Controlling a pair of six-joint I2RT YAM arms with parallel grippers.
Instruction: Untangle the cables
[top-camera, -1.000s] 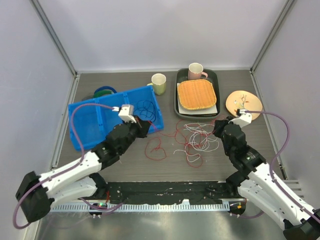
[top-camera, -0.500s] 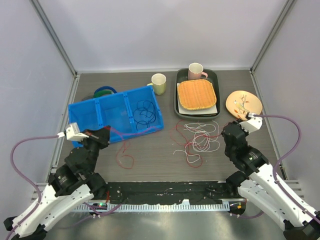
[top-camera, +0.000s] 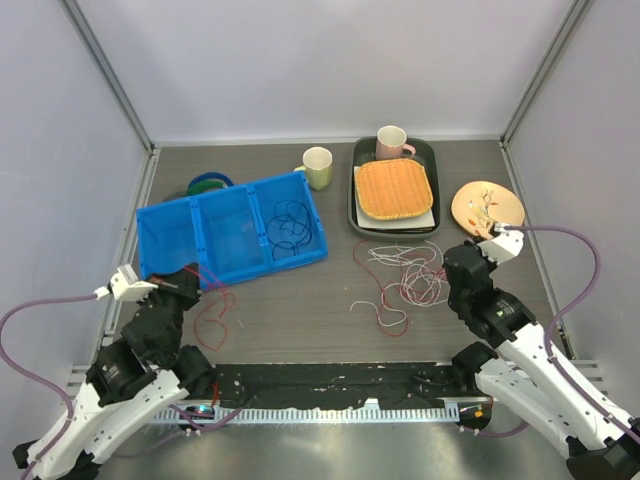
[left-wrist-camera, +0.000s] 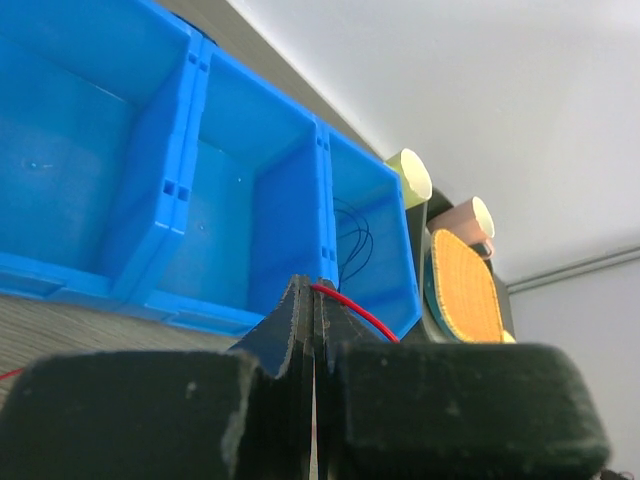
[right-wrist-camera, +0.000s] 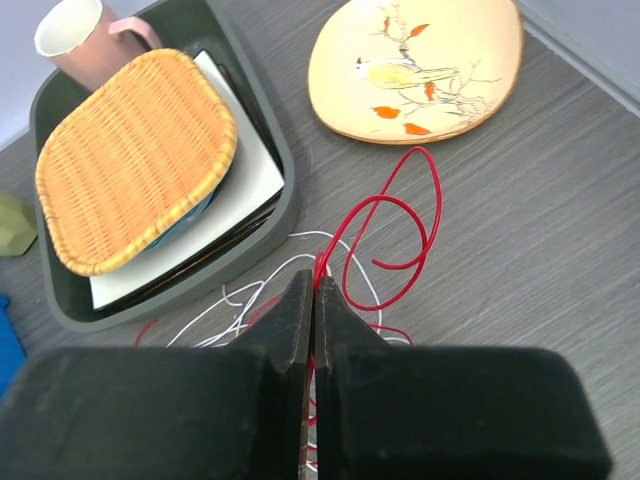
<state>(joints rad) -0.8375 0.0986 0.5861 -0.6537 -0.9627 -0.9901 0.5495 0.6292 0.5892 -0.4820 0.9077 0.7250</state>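
Observation:
A tangle of white and red cables (top-camera: 405, 278) lies on the table in front of the tray. My right gripper (top-camera: 450, 258) is shut on a red cable (right-wrist-camera: 400, 215) at the tangle's right edge; its loops curl up past the tips (right-wrist-camera: 315, 282), with white cables (right-wrist-camera: 250, 298) beneath. My left gripper (top-camera: 190, 277) is shut on another red cable (left-wrist-camera: 355, 308), whose loop (top-camera: 210, 318) lies on the table in front of the blue bin (top-camera: 170, 240). A dark blue cable (top-camera: 288, 222) lies in the bin's right compartment and also shows in the left wrist view (left-wrist-camera: 355, 240).
A dark tray (top-camera: 358, 215) with a wicker basket (top-camera: 394, 188) and a pink mug (top-camera: 391, 141) stands at the back. A cream cup (top-camera: 317, 166) is beside it and a painted plate (top-camera: 487, 206) at right. A green-and-blue coil (top-camera: 206, 183) lies behind the bin.
My left arm has drawn back to the near left, dragging its red cable loop left, out of the tangle. My right gripper stayed shut at the tangle, which shifted slightly.

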